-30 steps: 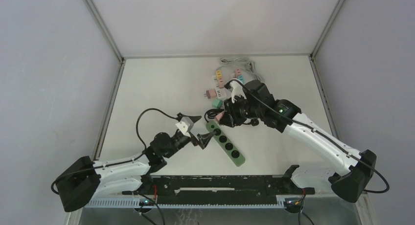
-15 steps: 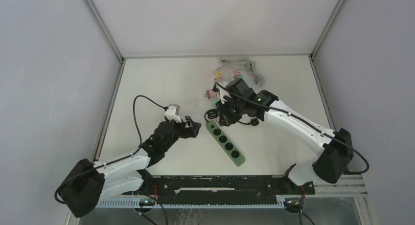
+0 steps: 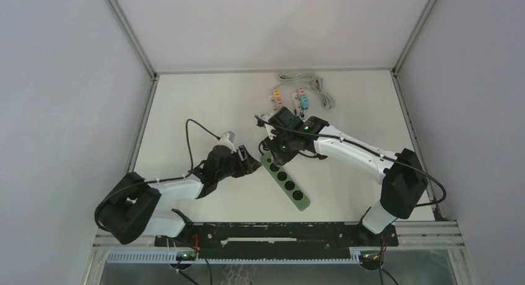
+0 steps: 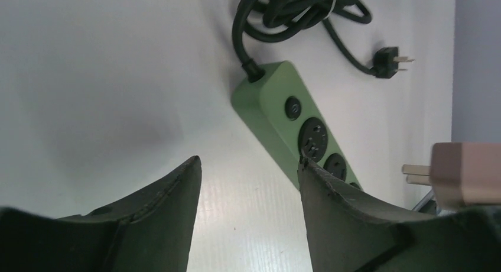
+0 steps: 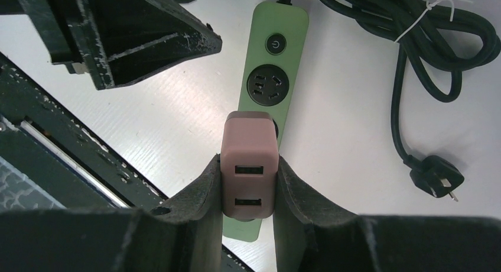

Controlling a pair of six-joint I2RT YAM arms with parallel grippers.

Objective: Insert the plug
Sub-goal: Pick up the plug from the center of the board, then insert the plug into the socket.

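The green power strip point(image 3: 285, 181) lies diagonally on the table, and also shows in the left wrist view point(image 4: 283, 121) and the right wrist view point(image 5: 273, 65). My right gripper point(image 3: 277, 146) point(image 5: 249, 159) is shut on a pink USB charger plug point(image 5: 249, 159). It holds the plug over the strip's second socket, below the switch. In the left wrist view the plug point(image 4: 467, 174) shows its prongs bare and apart from the strip. My left gripper point(image 3: 251, 163) point(image 4: 248, 162) is open and empty, low over the table just left of the strip's cord end.
The strip's black cord lies coiled point(image 5: 440, 41) beside it, with its black wall plug point(image 5: 437, 178) loose on the table. Several coloured adapters point(image 3: 278, 96) and a white cable point(image 3: 306, 80) lie at the back. The left gripper's fingers point(image 5: 130, 35) are close to the strip's cord end.
My right arm has lowered the pink plug over the strip. My left arm has shifted, its gripper staying open beside the strip.
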